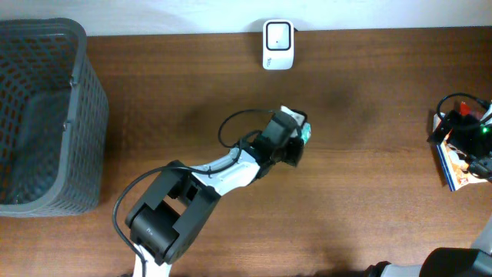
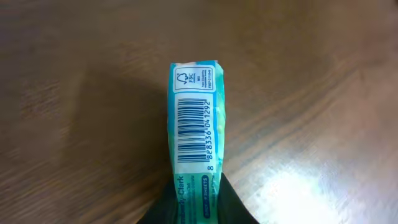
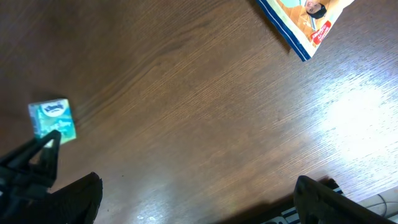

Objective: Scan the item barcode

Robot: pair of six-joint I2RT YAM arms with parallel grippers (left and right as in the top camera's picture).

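Tissue pack (image 2: 196,118), teal with a white barcode panel, sits near the middle of the wooden table (image 1: 369,200). It is clamped between the dark fingers of the left gripper (image 2: 196,202), which press on its two long sides. The barcode side faces the left wrist camera. Bare wood lies all round the pack, and the room to its right is widest. The table's far edge runs just behind the white barcode scanner (image 1: 277,45), which stands apart from the pack on the far side.

From overhead, the gripper covers most of the pack, and only a teal and white corner shows. In the left wrist view the pack's near end is cut off by the frame. Whether it rests on the wood or is lifted cannot be told.

The right gripper (image 3: 199,202) stands wide open over bare wood at the right edge, with nothing between its fingers. A blue-edged printed packet (image 3: 298,25) lies near it, partly cut off by the frame. A grey mesh basket (image 1: 77,115) fills the table's left end, well apart from the pack. A black cable (image 1: 231,123) loops beside the left arm.
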